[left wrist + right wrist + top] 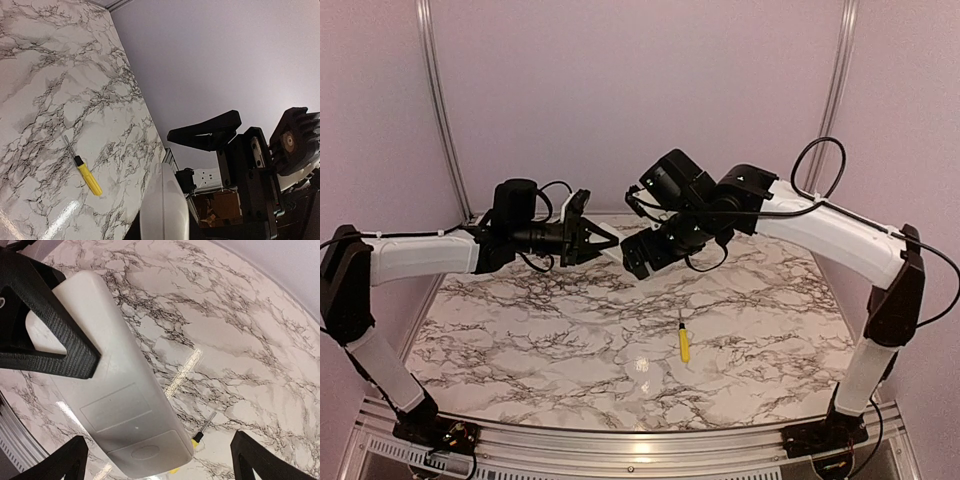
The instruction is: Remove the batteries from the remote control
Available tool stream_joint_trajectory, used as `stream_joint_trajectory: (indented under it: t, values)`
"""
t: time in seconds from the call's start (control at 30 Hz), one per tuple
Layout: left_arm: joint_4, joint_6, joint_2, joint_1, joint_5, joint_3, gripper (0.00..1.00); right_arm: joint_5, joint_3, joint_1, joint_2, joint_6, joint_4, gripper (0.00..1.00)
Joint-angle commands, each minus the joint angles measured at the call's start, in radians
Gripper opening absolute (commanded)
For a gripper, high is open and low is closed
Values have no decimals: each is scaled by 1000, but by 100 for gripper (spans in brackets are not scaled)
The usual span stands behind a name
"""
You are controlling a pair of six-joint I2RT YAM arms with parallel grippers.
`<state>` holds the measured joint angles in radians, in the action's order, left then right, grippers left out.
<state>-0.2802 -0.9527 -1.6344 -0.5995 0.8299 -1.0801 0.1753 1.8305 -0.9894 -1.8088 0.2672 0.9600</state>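
The remote control [120,390] is in the air above the bench [520,340], near the centre of the overhead view where the two arms meet. The left pincer [603,241] is clamped on it. In the right wrist view one black finger [55,340] lies across its white face at upper left. The right pincer [635,258] stands apart, its fingers [260,457] spread at the lower corners of that view. The remote's free end sits between them, untouched. That end shows a rectangular panel outline and an oval dimple [145,451]. The cover looks to be in place, and no batteries are visible. A yellow-handled screwdriver [684,343] lies on the bench, lower right of centre overhead.

I judge the step in hand to be getting the cover off, with the unloading itself not begun. The next move calls for the right pincer to press the dimple and slide the panel off the end. The left grip must hold firm against that push, or the remote could slip.
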Motion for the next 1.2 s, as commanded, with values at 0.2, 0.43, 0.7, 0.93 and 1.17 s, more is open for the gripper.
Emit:
stream_joint_trajectory:
  t: [0.2, 0.43, 0.7, 0.93, 1.17]
  values:
    - [107, 27, 105, 28, -210, 11, 0, 38, 75, 9, 116, 213, -82, 98]
    - [68, -83, 129, 62, -168, 23, 0, -90, -43, 88, 204, 422, -201, 95]
    - [-299, -341, 131, 97, -32, 104, 0, -286, -236, 144, 280, 578, -414, 86]
    - [-676, -564, 88, 98, 24, 138, 0, -379, -243, 150, 257, 682, -492, 80]
    - [-592, -512, 79, 97, 17, 126, 0, -440, -190, 150, 211, 714, -516, 73]
